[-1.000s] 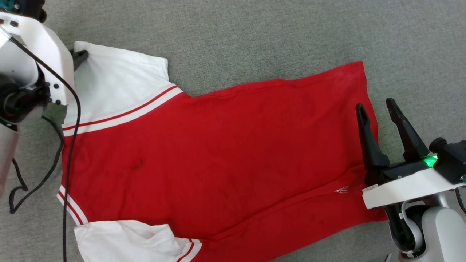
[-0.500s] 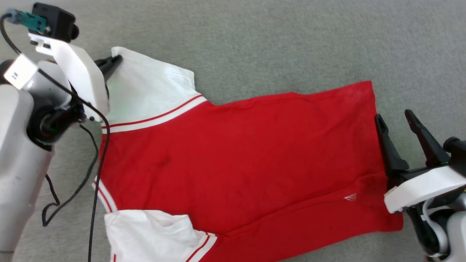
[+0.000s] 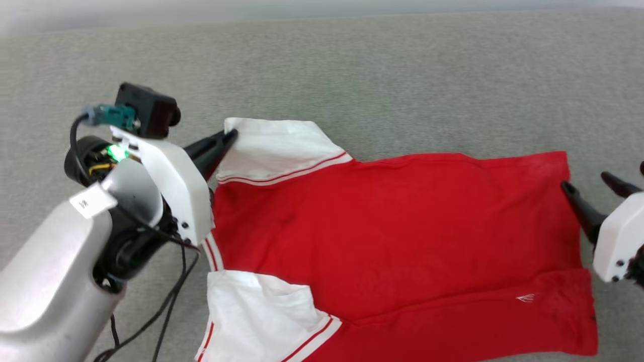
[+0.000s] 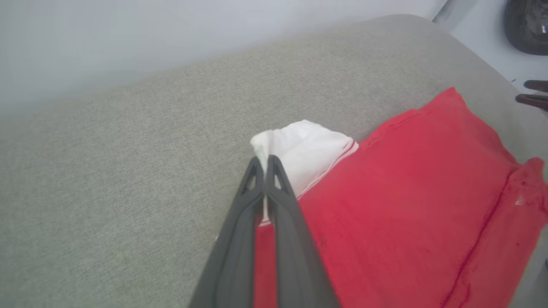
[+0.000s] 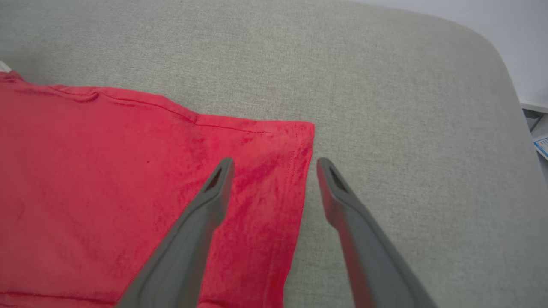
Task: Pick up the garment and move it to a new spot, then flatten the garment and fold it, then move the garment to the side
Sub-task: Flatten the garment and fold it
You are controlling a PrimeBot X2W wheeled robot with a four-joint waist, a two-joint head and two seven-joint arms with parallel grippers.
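**Left clamped on sleeve, right spread at hem**

I see the garment (image 3: 392,236) lying spread on the grey surface (image 3: 402,75), red body flat, plain side up, with a long crease near its close edge. Its white sleeves are on my left and the hem is on my right. My left gripper (image 3: 229,136) is clenched on the outer corner of the far sleeve (image 3: 271,146). In the left wrist view the white cloth is pinched between the closed fingers (image 4: 252,201). The near sleeve (image 3: 251,306) lies rumpled and free. My right gripper (image 5: 275,162) is released, jaws wide, straddling the hem's far corner: one finger over red cloth, the other over bare surface. I cannot tell whether it touches the cloth.
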